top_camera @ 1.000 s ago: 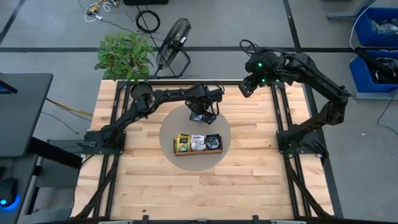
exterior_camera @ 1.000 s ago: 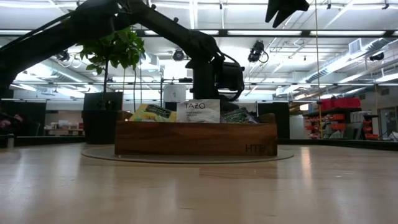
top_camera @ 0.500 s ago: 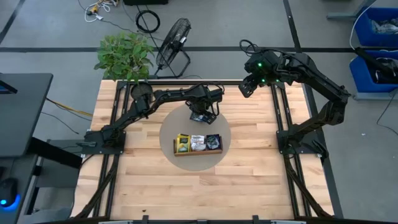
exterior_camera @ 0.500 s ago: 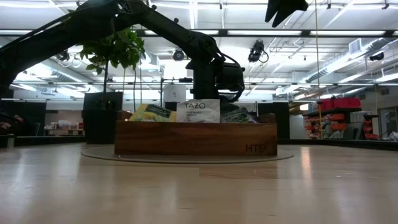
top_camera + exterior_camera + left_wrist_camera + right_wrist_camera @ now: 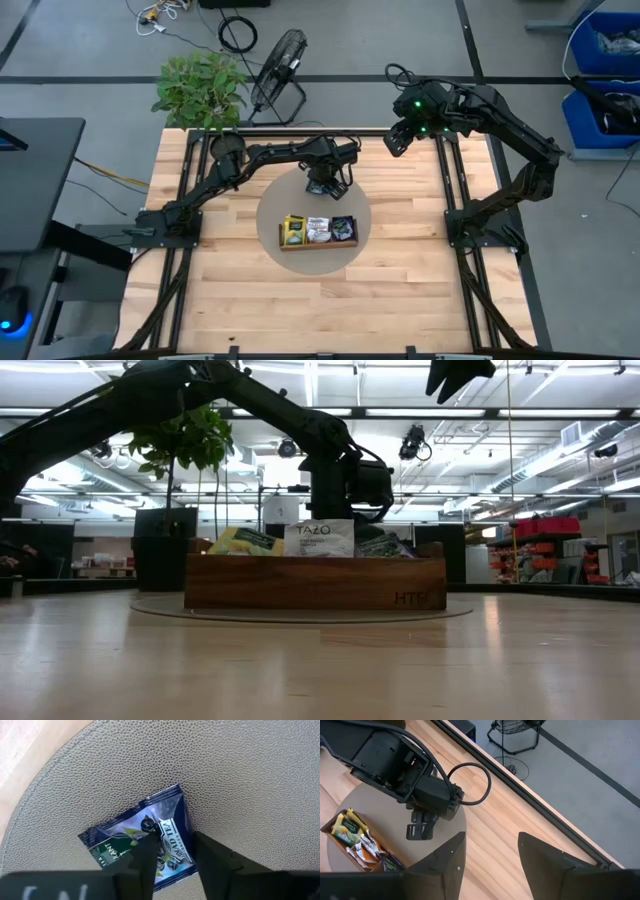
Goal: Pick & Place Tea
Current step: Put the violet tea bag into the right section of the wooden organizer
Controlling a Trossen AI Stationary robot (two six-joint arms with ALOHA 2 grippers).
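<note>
From above, the left gripper point(image 5: 322, 186) hangs over the far rim of the round grey mat point(image 5: 268, 205), and it hides the blue tea packet point(image 5: 142, 837) beneath it only partly; the left wrist view shows that packet, lying flat on the mat near its curved edge, its lower end cut off behind the two dark fingers point(image 5: 142, 862); the packet sits askew, its printed lettering running slantwise across the mat, one corner aimed toward the mat's middle; the fingers stand apart, one on each side of the packet's near portion, straddling it, though whether they press on it I cannot tell; nearer the table's front edge, the wooden tray point(image 5: 317, 243) lies lengthwise on the same mat, with a yellow packet point(image 5: 293, 231) in its left compartment, a white packet point(image 5: 319, 229) in the middle and a dark packet point(image 5: 343, 228) at the right, their print too small to read from above; the right gripper point(image 5: 397, 140) waits raised over the table's far right edge, its jaws apart with nothing between them.
</note>
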